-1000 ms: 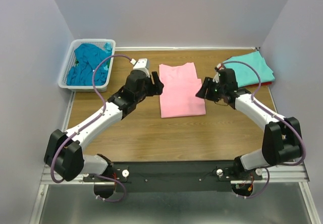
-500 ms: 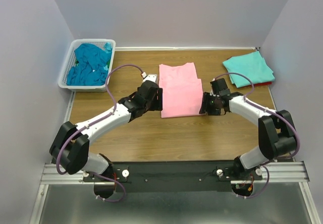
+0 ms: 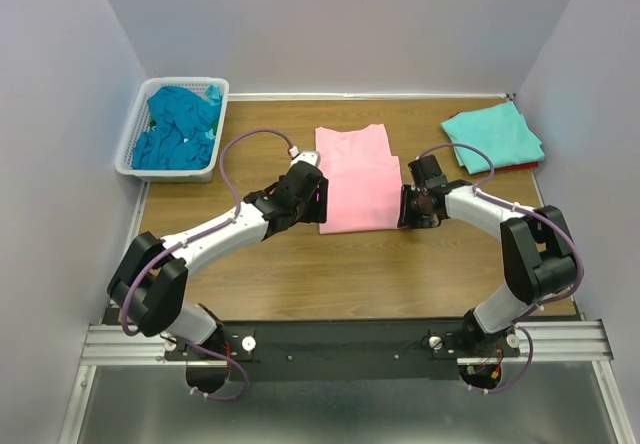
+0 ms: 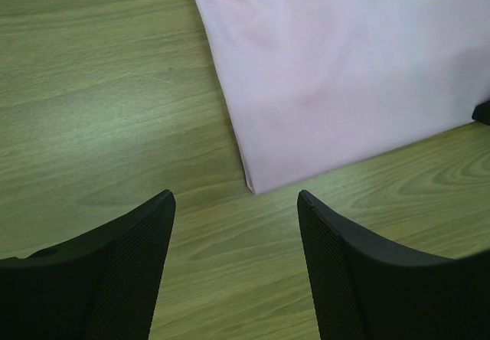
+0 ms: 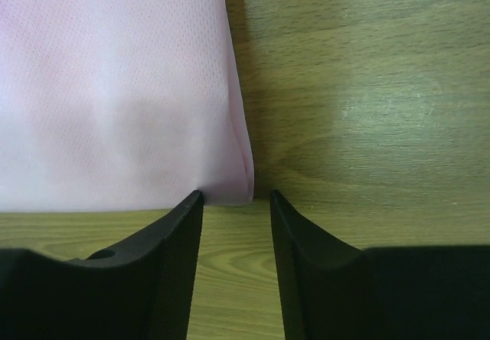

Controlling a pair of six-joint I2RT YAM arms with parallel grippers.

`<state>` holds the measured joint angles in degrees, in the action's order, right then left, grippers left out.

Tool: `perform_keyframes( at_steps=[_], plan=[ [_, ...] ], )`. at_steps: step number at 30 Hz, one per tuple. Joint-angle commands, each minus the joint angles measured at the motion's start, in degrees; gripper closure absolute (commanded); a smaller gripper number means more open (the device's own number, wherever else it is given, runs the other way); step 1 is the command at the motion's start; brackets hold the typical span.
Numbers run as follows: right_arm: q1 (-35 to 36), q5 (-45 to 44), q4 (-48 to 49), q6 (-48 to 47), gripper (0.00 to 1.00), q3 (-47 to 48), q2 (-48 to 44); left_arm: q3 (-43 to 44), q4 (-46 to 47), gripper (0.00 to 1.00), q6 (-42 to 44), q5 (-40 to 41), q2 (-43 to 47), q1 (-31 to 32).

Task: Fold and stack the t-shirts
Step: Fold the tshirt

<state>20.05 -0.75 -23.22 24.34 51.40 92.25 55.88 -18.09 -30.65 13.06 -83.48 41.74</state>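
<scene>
1. Top view: the folded pink t-shirt (image 3: 358,179) lies flat mid-surface (image 3: 330,264). The left end effector (image 3: 318,194) is at its near left corner and the right end effector (image 3: 405,207) at its near right corner. An aqua t-shirt (image 3: 495,136) lies far right, and teal t-shirts (image 3: 180,124) fill the basket (image 3: 130,149).
2. Left wrist: the left end effector (image 4: 233,198) is spread wide, with the pink t-shirt (image 4: 344,72) corner just ahead and untouched.
3. Right wrist: the right end effector (image 5: 236,196) is narrowly spread, with the pink t-shirt (image 5: 115,87) corner at its gap.

This was a robotics lab's test cell. A wood-grain table (image 3: 300,274) stood boxed in by plain pale wall panels (image 3: 340,24). Two robot arms, the left arm (image 3: 215,232) and the right arm (image 3: 485,207), were bolted to an aluminium rail (image 3: 130,344) at its near edge, with purple cables (image 3: 256,132) looping off them. A pink t-shirt (image 3: 355,179) and a white lattice basket (image 3: 172,172) lay on the table.
</scene>
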Motion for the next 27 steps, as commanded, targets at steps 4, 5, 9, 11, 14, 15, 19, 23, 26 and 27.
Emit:
perform_keyframes(
  at_steps=[4, 5, 9, 11, 14, 15, 19, 23, 26, 27],
  plan=[
    [1.74, -4.25, -0.24, -0.96, 0.57, 0.46, 3.02, 2.22, -1.60, 0.27, -0.02, -0.93, -1.77, 0.63],
    [1.74, -4.17, -0.24, -1.05, 0.57, 0.28, 3.46, 2.31, -1.86, 0.27, -0.11, -0.93, -2.03, 0.71],
    [2.27, -3.64, -0.51, -1.48, 0.60, 0.02, 5.48, 3.01, -2.74, 0.27, -0.20, -1.19, -3.17, 0.98],
    [2.45, -3.47, -0.77, -1.84, 0.63, 0.28, 6.01, 3.53, -3.27, 0.27, -0.28, -1.19, -3.79, 1.07],
    [2.80, -3.20, -1.21, -2.19, 0.69, 0.72, 6.72, 3.97, -3.71, 0.27, -0.28, -1.19, -4.76, 1.24],
    [2.80, -3.03, -1.56, -2.28, 0.74, 0.98, 6.89, 4.50, -4.15, 0.27, -0.28, -1.28, -5.63, 1.24],
    [3.76, -3.55, -2.26, -2.63, 0.90, 1.25, 6.63, 6.08, -5.73, 0.27, -1.77, -2.16, -8.53, 1.24],
    [4.64, -3.55, -2.70, -2.63, 0.96, 1.43, 5.49, 8.01, -7.40, 0.27, -2.66, -2.51, -13.00, 1.24],
    [4.99, -3.64, -2.70, -2.98, 0.96, 1.60, 5.40, 9.60, -8.98, 0.28, -2.92, -2.34, -15.91, 1.24],
    [5.08, -3.47, -2.70, -2.98, 0.96, 1.69, 5.40, 10.04, -9.24, 0.30, -3.09, -1.99, -16.53, 1.24]
  ],
)
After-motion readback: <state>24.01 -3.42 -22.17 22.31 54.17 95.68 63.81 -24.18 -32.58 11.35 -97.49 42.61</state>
